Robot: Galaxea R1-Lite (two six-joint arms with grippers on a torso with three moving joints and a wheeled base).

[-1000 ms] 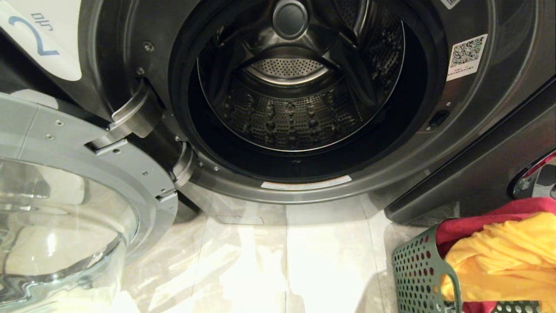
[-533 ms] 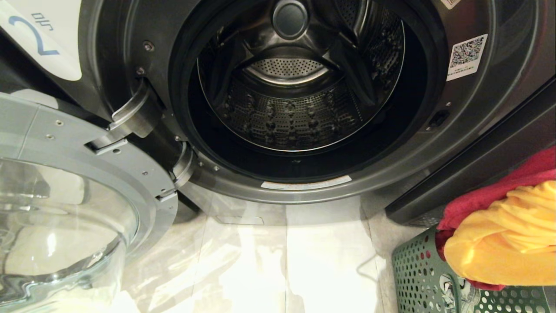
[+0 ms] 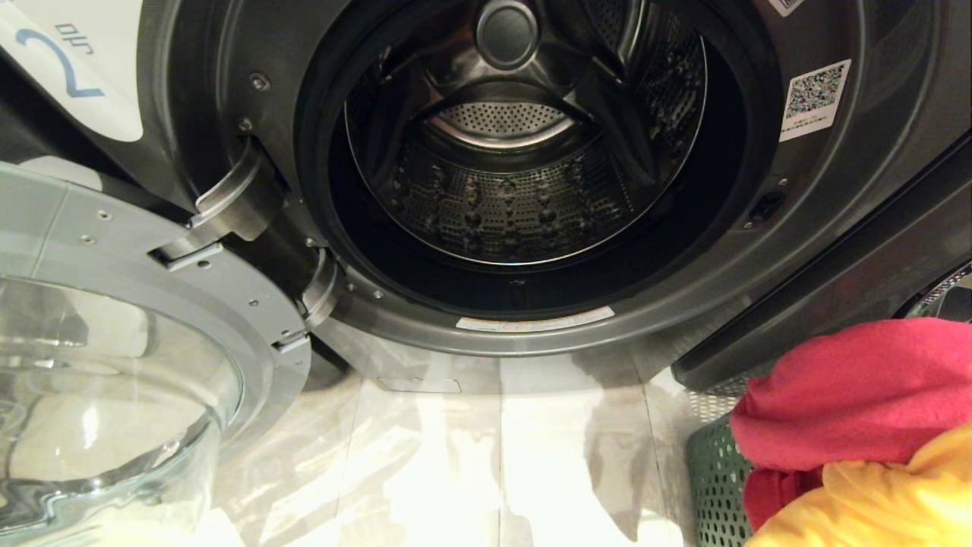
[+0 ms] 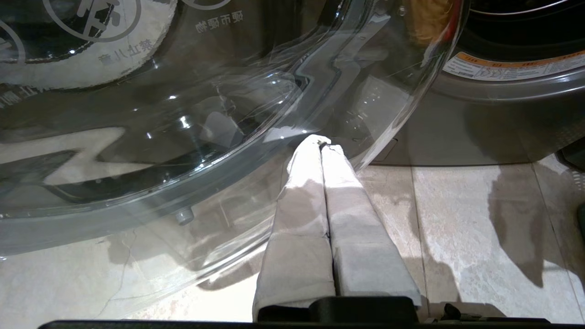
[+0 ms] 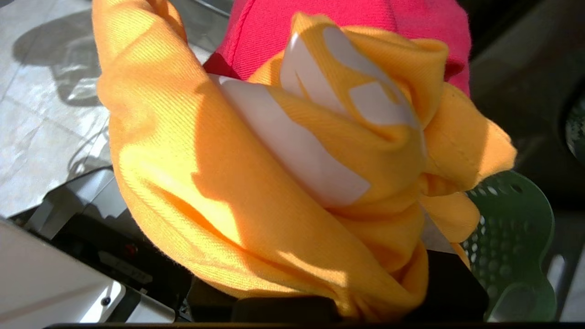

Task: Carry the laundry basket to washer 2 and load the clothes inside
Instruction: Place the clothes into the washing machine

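Observation:
Washer 2 (image 3: 850, 190) stands with its door (image 3: 114, 365) swung open to the left and its steel drum (image 3: 516, 197) bare. The green holed laundry basket (image 3: 710, 486) sits on the floor at the lower right, mostly covered. Above it hangs a bundle of the clothes: a pink-red garment (image 3: 850, 395) over a yellow one (image 3: 873, 509). My right gripper (image 5: 320, 137) is buried in the yellow garment (image 5: 183, 183) and shut on it, with the basket rim (image 5: 512, 237) below. My left gripper (image 4: 322, 144) is shut and empty, low beside the glass door (image 4: 183, 137).
A second dark machine (image 3: 835, 304) adjoins on the right, its chrome door rim (image 3: 942, 300) just behind the clothes. Pale tiled floor (image 3: 531, 456) lies between door and basket. Part of my own base (image 5: 45, 274) shows under the right arm.
The clothes bundle has risen out of the basket and turned over: the pink-red garment now sits on top and hides most of the basket. The left arm and washer are unchanged.

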